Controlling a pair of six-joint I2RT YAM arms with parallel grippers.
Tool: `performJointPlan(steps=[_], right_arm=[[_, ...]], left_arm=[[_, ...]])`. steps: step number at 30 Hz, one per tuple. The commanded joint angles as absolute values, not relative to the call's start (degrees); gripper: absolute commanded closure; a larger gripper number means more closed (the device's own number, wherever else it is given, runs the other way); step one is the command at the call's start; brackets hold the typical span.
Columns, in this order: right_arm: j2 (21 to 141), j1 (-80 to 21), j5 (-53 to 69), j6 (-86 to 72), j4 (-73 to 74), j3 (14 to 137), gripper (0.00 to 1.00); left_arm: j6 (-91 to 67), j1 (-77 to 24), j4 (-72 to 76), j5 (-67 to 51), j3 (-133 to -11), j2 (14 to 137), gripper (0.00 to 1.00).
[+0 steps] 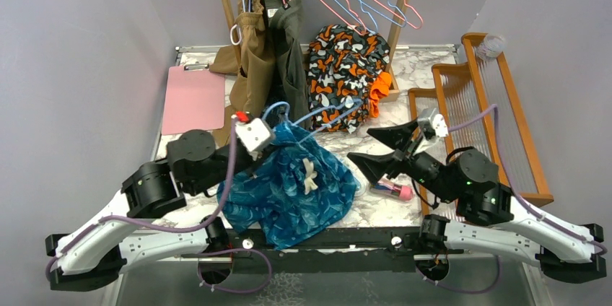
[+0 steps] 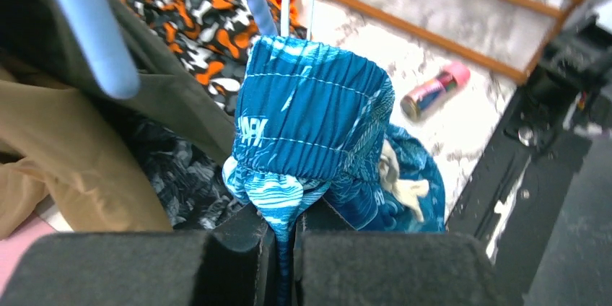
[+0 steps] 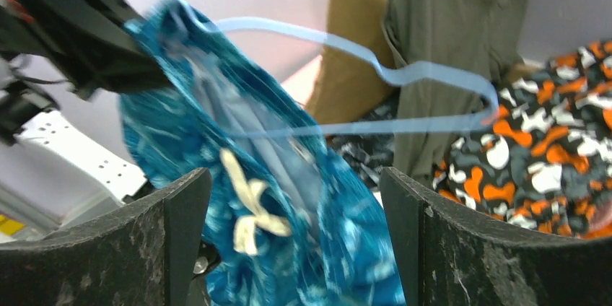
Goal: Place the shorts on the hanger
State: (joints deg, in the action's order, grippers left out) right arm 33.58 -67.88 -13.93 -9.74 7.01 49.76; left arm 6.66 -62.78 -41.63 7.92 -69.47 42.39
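The teal-blue shorts (image 1: 289,183) are held up at the gathered waistband, and the rest hangs down above the marble tabletop (image 1: 426,68) with the cream drawstring bow facing up. A fold of the fabric is clamped between the jaws of the left gripper (image 2: 285,237), at the shorts' upper left corner. The light-blue wire hanger (image 3: 404,75) runs into the waistband and projects beyond the shorts toward the blotch-patterned garment (image 1: 346,68) behind them. The right gripper (image 1: 375,149) is held just right of the shorts, its jaws wide apart and nothing between them. A pink-capped tube (image 1: 393,189) lies to the right of the shorts.
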Motion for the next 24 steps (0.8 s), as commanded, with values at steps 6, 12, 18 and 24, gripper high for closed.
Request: performJointPlan(steps=[6, 12, 18, 24], right_arm=[[36.27, -68.20, -18.38, -22.53, 8.32, 44.50, 0.00], [38.69, -68.21, -18.26, -23.43, 4.65, 40.97, 0.00], [39.16, -68.20, -16.08, -22.55, 5.62, 40.86, 0.03], [36.99, -68.21, -16.01, -20.84, 6.78, 41.13, 0.05]], left_arm=[[1.62, -62.67, -27.74, 12.78, -68.23, 34.95, 1.00], [0.54, -62.71, -25.48, 10.42, -69.76, 35.63, 1.00], [0.50, -62.72, -22.45, 14.24, -71.92, 35.58, 1.00], [1.35, -62.72, -17.19, 15.95, -74.40, 35.95, 1.00]])
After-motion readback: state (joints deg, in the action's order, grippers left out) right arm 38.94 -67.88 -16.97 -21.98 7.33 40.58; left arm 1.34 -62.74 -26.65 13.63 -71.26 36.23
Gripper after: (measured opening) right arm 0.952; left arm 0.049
